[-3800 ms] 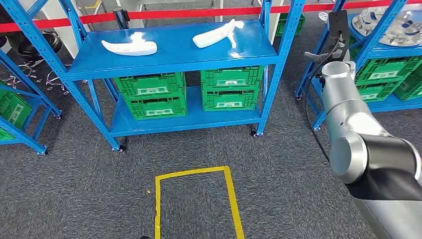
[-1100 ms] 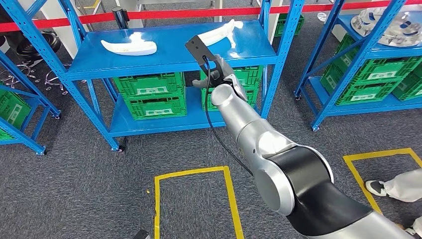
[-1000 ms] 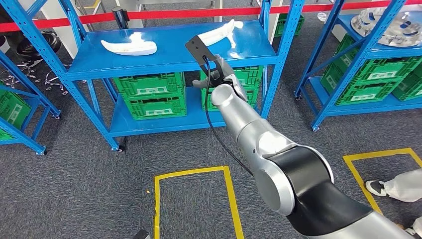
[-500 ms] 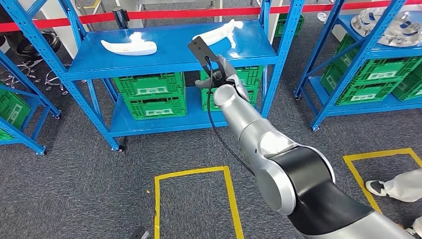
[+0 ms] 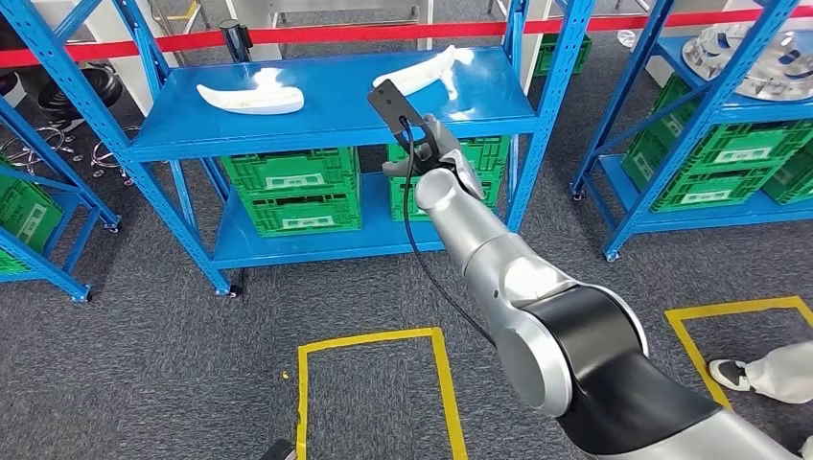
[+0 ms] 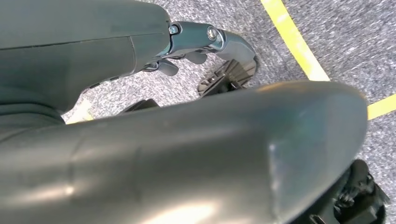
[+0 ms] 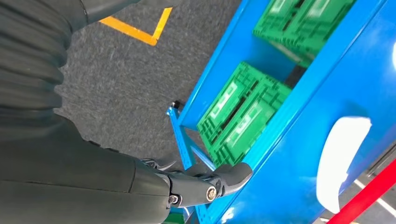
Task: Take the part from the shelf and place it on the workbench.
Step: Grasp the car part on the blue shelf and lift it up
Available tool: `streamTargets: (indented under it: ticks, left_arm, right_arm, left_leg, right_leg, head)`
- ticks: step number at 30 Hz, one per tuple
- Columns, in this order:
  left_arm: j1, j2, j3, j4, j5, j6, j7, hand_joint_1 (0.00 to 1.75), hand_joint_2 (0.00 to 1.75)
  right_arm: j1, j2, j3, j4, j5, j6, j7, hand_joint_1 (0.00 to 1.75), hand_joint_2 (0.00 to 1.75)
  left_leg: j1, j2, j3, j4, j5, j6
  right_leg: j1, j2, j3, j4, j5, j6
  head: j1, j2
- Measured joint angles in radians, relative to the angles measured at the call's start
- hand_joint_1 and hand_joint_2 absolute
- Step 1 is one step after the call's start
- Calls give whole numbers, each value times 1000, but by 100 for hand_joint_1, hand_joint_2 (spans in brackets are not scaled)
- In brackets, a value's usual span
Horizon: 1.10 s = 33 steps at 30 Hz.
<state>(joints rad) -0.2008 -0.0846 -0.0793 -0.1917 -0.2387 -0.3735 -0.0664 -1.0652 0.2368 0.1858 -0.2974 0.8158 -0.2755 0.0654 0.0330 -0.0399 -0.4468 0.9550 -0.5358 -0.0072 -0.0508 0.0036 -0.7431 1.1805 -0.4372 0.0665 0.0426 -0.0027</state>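
Two white curved parts lie on the top board of the blue shelf (image 5: 326,120): one at the left (image 5: 251,98), one at the back right (image 5: 419,69). My right hand (image 5: 433,151) is stretched out to the shelf's front edge, just below and in front of the right part, with nothing in it. In the right wrist view a dark finger (image 7: 224,177) reaches toward the blue shelf board (image 7: 289,158), and a white part (image 7: 343,158) lies further on. My left hand (image 6: 210,42) hangs over the grey carpet, a finger held out, nothing in it.
Green crates (image 5: 292,187) fill the shelf's lower levels. A red barrier tape (image 5: 316,36) runs behind it. More blue shelves stand at the left (image 5: 38,220) and right (image 5: 709,115). Yellow floor squares (image 5: 374,402) mark the carpet. A person's shoe (image 5: 733,372) is at the lower right.
My right arm swung from the right-hand shelf over to the middle shelf's front. In the last half second the camera tilted slightly and the hand stayed about where it was at the shelf edge.
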Motion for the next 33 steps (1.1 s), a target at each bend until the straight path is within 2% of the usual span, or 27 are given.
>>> streamTargets:
  ticks: [1,2,3,4,5,6,7,9,10,11,12,13,14,15,17,18,19,21,22,24,25,26,28,31,33]
  left_arm:
    - [1,1,0,0,0,0,0,0,0]
    - [1,2,0,1,1,0,1,0,0]
    - [1,3,0,1,2,0,1,0,0]
    - [0,4,0,1,3,0,1,0,0]
    - [-1,3,0,0,5,0,0,0,0]
    - [-1,3,0,-1,6,0,-1,0,0]
    - [-2,3,0,-2,7,0,-2,0,0]
    - [-4,3,0,-3,9,0,-5,0,0]
    - [-4,3,0,-3,10,0,-6,0,0]
    - [-3,3,0,-2,11,0,-6,0,0]
    - [-1,3,0,-2,11,0,-7,0,0]
    - [1,4,0,-2,12,0,-7,0,0]
    - [4,5,0,-1,12,0,-7,0,0]
    - [5,6,0,-1,12,0,-7,0,0]
    - [7,9,0,0,12,0,-7,0,0]
    - [8,10,0,1,12,0,-7,0,0]
    - [9,11,0,1,12,0,-7,0,0]
    - [9,11,0,1,12,0,-7,0,0]
    - [9,10,0,0,12,0,-7,0,0]
    - [6,9,0,0,13,0,-8,0,0]
    - [4,7,0,0,13,0,-10,0,0]
    - [4,5,0,0,14,0,-11,0,0]
    - [5,1,0,-1,14,0,-14,0,0]
    - [7,0,0,-1,14,0,-17,0,0]
    - [8,0,0,-1,14,0,-18,0,0]
  right_arm:
    - [3,-2,0,1,1,0,0,0,175]
    - [4,-3,0,4,2,1,-1,0,175]
    - [7,-3,0,7,3,3,-1,0,175]
    - [11,-3,0,9,5,4,0,0,175]
    - [13,-1,0,10,7,5,0,0,175]
    - [15,1,0,9,8,5,1,0,175]
    - [12,3,0,8,11,4,0,0,175]
    - [8,8,0,6,13,4,0,0,175]
    - [9,9,0,6,13,4,0,0,175]
    - [12,10,0,7,13,5,0,0,175]
    - [15,11,0,8,13,6,1,0,175]
    - [17,11,0,8,13,6,1,0,175]
    - [18,12,0,8,13,6,1,0,175]
    - [18,12,0,8,13,7,1,0,175]
    - [19,13,0,8,13,7,1,0,175]
    - [20,13,0,9,13,8,1,0,175]
    - [21,14,0,10,13,8,1,0,175]
    - [19,16,0,10,13,9,1,0,175]
    - [17,17,0,9,13,9,1,0,175]
    - [9,18,0,7,14,8,0,0,175]
    - [5,18,0,7,14,8,0,0,175]
    - [3,19,0,7,15,8,0,0,175]
    - [1,19,0,7,16,8,0,0,175]
    - [1,19,0,7,19,8,1,0,175]
    - [1,19,0,7,20,8,1,0,175]
  left_leg:
    - [5,-1,6,6,-13,-13]
    - [9,-1,10,13,-26,-26]
    - [12,-1,9,19,-38,-39]
    - [13,0,11,23,-47,-49]
    - [16,1,13,27,-49,-58]
    - [18,2,8,40,-44,-65]
    - [19,8,-7,75,-31,-70]
    - [19,23,-84,195,-15,-74]
    - [17,30,-132,258,-28,-74]
    - [13,34,-176,305,-57,-72]
    - [10,35,-213,329,-87,-69]
    - [6,35,-238,328,-102,-65]
    - [1,35,-251,300,-91,-58]
    - [-4,35,-252,249,-50,-50]
    - [-17,39,-237,122,74,-29]
    - [-23,41,-229,80,117,-22]
    - [-28,41,-225,59,142,-16]
    - [-31,37,-219,58,145,-10]
    - [-30,35,-216,55,148,-10]
    - [-26,31,-205,45,149,-10]
    - [-25,28,-203,43,147,-11]
    - [-25,26,-201,44,144,-7]
    - [-26,22,-201,47,138,0]
    - [-28,19,-201,50,135,5]
    - [-30,19,-201,52,133,8]
  right_leg:
    - [-8,0,14,-64,40,11]
    - [-12,1,25,-113,58,10]
    - [-12,4,30,-139,68,2]
    - [-9,7,28,-141,61,-13]
    - [-5,9,28,-133,46,-32]
    - [-4,9,31,-125,41,-46]
    - [-4,9,38,-124,31,-56]
    - [-3,8,65,-130,15,-71]
    - [-1,8,79,-135,8,-75]
    - [1,7,93,-139,0,-77]
    - [3,6,106,-142,-9,-79]
    - [5,7,119,-144,-17,-80]
    - [6,7,131,-144,-27,-80]
    - [6,7,142,-145,-36,-79]
    - [8,8,160,-145,-51,-73]
    - [9,8,164,-146,-58,-68]
    - [10,8,167,-147,-63,-61]
    - [12,8,173,-155,-69,-47]
    - [13,7,179,-160,-67,-45]
    - [15,4,190,-167,-63,-56]
    - [16,3,196,-170,-62,-68]
    - [17,2,202,-175,-66,-80]
    - [18,0,212,-187,-73,-93]
    - [17,-2,218,-195,-75,-95]
    - [16,-2,219,-197,-74,-86]
  head:
    - [0,0]
    - [0,0]
    - [0,0]
    - [0,0]
    - [1,0]
    - [2,0]
    - [3,0]
    - [0,0]
    - [0,0]
    - [-1,0]
    - [0,0]
    - [0,0]
    - [-1,0]
    - [-1,0]
    - [-1,0]
    - [-2,0]
    - [-2,0]
    - [-2,0]
    - [-2,0]
    - [-2,0]
    - [-1,0]
    - [-1,0]
    - [-1,0]
    - [-1,0]
    - [-1,0]
